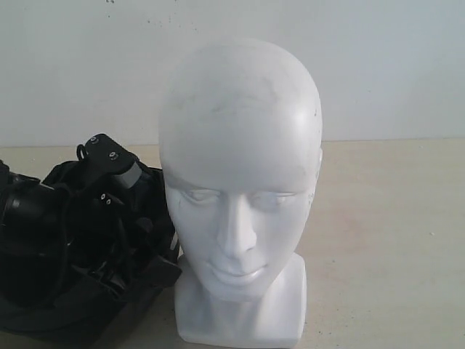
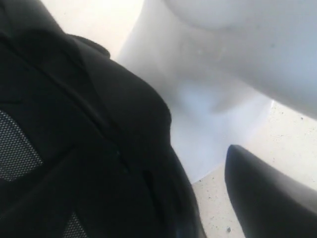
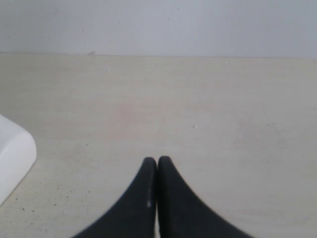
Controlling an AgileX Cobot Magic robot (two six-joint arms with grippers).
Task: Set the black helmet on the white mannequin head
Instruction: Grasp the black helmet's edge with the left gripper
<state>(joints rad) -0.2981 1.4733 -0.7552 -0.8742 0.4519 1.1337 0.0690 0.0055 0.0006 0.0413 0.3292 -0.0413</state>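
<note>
The white mannequin head [image 1: 240,189] stands upright in the middle of the exterior view, facing the camera. Its base corner [image 3: 12,158] shows in the right wrist view. The black helmet [image 1: 65,262] lies on the table at the lower left, right beside the head's base. My left gripper [image 1: 116,207] reaches down into it. In the left wrist view the helmet's padded lining [image 2: 74,148] fills one side. One finger [image 2: 270,198] stands apart from the rim with bare table between, and the other finger is hidden by the helmet. My right gripper [image 3: 157,161] is shut and empty, low over the table.
The beige table [image 1: 392,240] stretches to the right of the head. A plain white wall [image 1: 392,65] runs behind. The left arm's black wrist [image 1: 105,154] rises just above the helmet, close to the head's cheek.
</note>
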